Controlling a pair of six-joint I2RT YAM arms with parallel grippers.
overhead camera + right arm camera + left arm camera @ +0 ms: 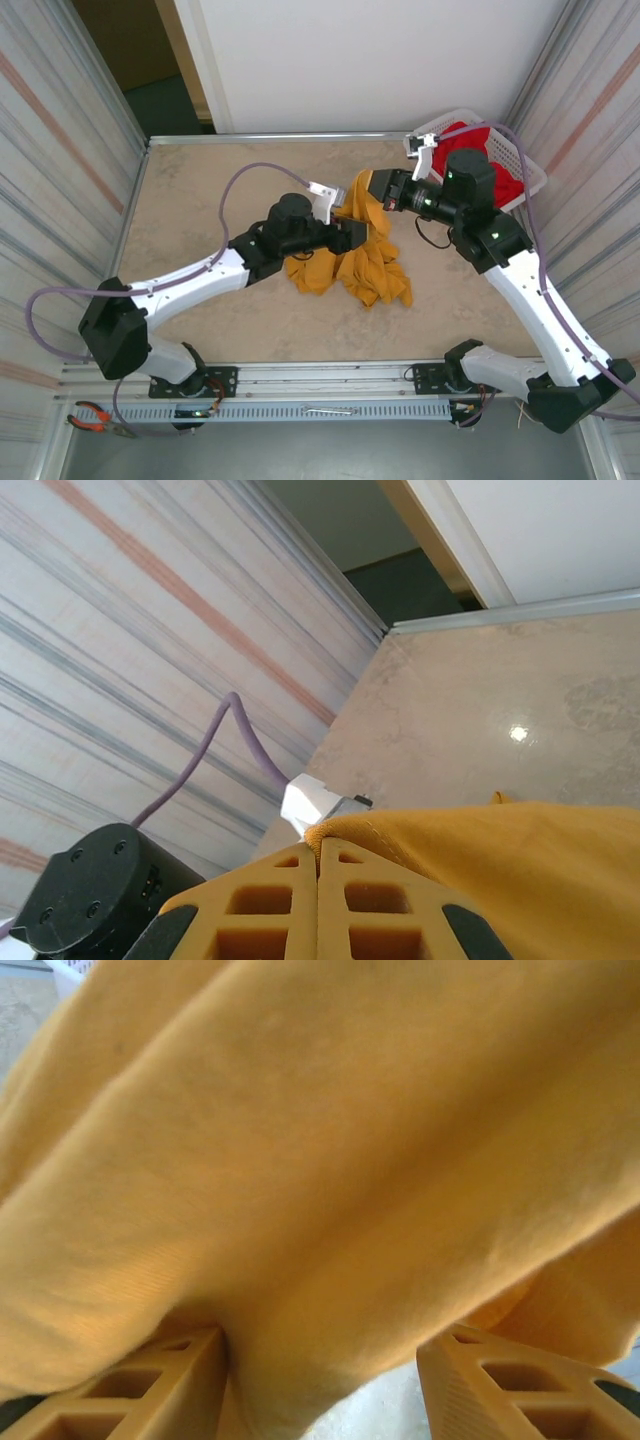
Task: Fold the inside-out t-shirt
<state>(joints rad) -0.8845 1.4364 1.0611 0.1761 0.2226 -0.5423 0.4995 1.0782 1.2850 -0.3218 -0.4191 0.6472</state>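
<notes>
Pinching an edge of the shirt (520,850) with the right gripper (318,848), jaws shut tight. Holding the left gripper (320,1338) with jaws apart under hanging cloth, clamping nothing as far as can be seen. Beyond: lifted at one end, otherwise heaped mid-table (200,180) between the arms. No fold made, by the look of it. Left to do: spreading flat, then folding.

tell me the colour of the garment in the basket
Bright red; the garment shows best in the top external view.
</notes>
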